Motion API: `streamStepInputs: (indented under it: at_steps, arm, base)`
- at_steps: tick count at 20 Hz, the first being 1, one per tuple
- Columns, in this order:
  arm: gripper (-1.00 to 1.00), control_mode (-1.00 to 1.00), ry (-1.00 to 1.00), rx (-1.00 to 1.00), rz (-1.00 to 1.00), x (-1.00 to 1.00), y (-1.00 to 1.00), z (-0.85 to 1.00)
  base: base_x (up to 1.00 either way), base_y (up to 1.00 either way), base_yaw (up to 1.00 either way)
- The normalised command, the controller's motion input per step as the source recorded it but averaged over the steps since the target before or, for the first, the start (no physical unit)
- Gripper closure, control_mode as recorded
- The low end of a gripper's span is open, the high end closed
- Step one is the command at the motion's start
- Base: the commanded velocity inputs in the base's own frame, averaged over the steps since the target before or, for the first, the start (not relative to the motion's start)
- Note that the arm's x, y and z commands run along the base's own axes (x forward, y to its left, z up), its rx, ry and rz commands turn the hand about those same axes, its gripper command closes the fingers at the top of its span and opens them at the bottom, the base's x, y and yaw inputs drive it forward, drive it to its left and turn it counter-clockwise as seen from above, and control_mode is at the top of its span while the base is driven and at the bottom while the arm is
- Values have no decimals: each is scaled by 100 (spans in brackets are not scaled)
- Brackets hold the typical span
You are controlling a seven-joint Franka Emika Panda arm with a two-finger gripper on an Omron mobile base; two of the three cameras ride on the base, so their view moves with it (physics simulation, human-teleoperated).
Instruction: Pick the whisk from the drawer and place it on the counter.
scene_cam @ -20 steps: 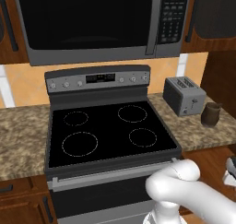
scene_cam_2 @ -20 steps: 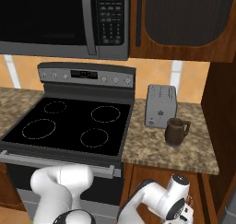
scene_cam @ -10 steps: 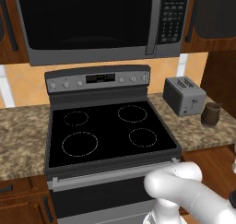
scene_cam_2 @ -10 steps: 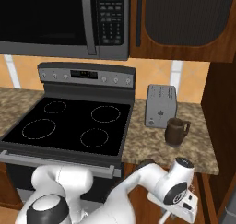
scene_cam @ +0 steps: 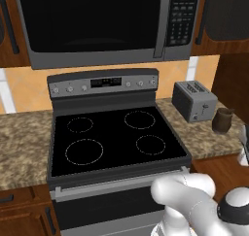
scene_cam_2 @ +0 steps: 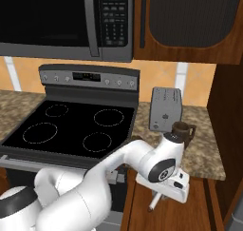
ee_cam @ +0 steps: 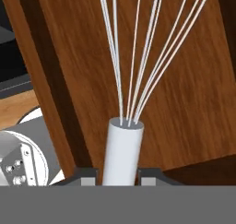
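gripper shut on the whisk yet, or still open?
Shut on the whisk: in the hand view the gripper has a fingertip on each side of the pale handle, above the drawer.

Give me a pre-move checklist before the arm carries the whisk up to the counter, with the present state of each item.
1. Pincer shut on the whisk handle: ok, the handle sits between both tips.
2. Whisk wires intact and free: ok in the hand view; the wire head's end is out of frame.
3. Whisk lifted off the drawer floor: cannot tell.
4. Bare counter available for placing: ok, in front of the toaster and beside the mug.
5. Mug near the lift path: not ok, it sits right behind the wrist in the right base view.
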Motion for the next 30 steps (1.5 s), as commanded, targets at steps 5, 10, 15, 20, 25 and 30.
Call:
streamStepInputs:
  at_steps: [5,10,15,20,25,30]
  arm:
    - [100,-100,-5,0,12,52,36,60]
    - [100,-100,0,0,18,98,65,21]
    - [100,-100,0,0,13,100,34,-4]
    - [100,-100,0,0,6,100,20,-26]
    - [100,-100,0,0,0,98,0,-37]
    - [100,-100,0,0,0,76,0,-57]
  base:
    - [0,0,0]
    - [0,0,0]
    - [0,0,0]
    - [0,0,0]
    - [0,0,0]
    - [0,0,0]
